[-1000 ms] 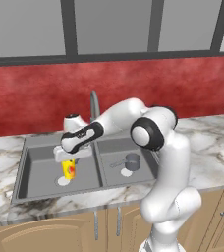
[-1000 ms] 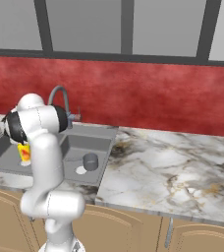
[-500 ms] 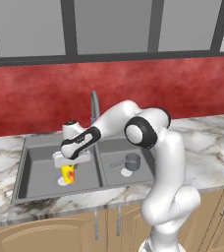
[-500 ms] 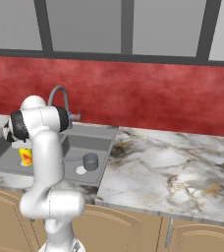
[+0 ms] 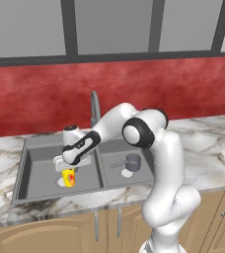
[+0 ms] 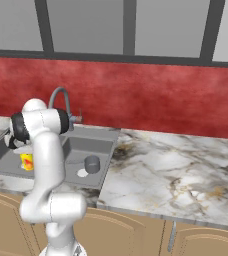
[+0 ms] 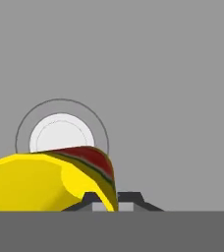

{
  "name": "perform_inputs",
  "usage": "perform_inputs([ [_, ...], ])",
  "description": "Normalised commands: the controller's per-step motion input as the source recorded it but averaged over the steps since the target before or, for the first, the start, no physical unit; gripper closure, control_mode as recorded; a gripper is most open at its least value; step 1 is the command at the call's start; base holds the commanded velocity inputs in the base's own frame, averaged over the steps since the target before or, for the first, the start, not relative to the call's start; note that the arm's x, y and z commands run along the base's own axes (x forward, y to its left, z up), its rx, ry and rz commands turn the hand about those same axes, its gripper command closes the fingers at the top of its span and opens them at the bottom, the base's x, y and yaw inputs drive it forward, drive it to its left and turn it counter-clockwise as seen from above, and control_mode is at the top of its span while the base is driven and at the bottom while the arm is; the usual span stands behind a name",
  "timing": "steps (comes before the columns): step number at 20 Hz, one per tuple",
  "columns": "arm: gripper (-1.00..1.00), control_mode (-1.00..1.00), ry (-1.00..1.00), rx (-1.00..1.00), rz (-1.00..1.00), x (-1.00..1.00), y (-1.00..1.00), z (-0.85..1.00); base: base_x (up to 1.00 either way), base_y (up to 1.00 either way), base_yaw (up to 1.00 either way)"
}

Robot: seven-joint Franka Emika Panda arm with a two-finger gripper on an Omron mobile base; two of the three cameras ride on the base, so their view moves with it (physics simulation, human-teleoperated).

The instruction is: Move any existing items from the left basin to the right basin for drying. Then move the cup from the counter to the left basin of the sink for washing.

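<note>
With my gripper (image 5: 66,169) clamped on the rim of the small yellow handleless cup (image 5: 69,178), I hold it low in the left basin (image 5: 40,170) of the matte grey double sink, above the white drain (image 7: 61,133). It looks light, stiff and smooth-walled, so this thin rim pinch could slip. The small grey metal handled pot (image 5: 132,162) sits in the right basin (image 5: 115,174).

cup (image 5: 69,178) in left basin (image 5: 38,168), pot (image 5: 132,162) in right basin (image 5: 118,149)

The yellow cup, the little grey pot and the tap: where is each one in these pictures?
Yellow cup (image 5: 69,178): left base view, on its yellow side, low in the left basin.
Grey pot (image 5: 132,162): left base view, on its round body, in the right basin.
Tap (image 6: 60,98): right base view, on its arched neck.
</note>
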Motion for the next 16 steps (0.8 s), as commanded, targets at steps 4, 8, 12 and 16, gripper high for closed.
perform_inputs([
  [4, 1.0, -1.0, -0.04, 0.0, 0.0, 0.0, 0.0, -0.22, 0.0, 0.0, 0.0],
  [8, -1.0, -1.0, -0.01, 0.0, 0.0, 0.0, 0.01, -0.25, 0.0, 0.0, 0.0],
  [12, -1.0, -1.0, 0.03, 0.0, 0.0, 0.0, 0.0, -0.11, 0.0, 0.0, 0.0],
  [16, -1.0, -1.0, 0.02, 0.03, 0.0, -0.25, 0.0, 0.15, 0.0, 0.0, 0.0],
])
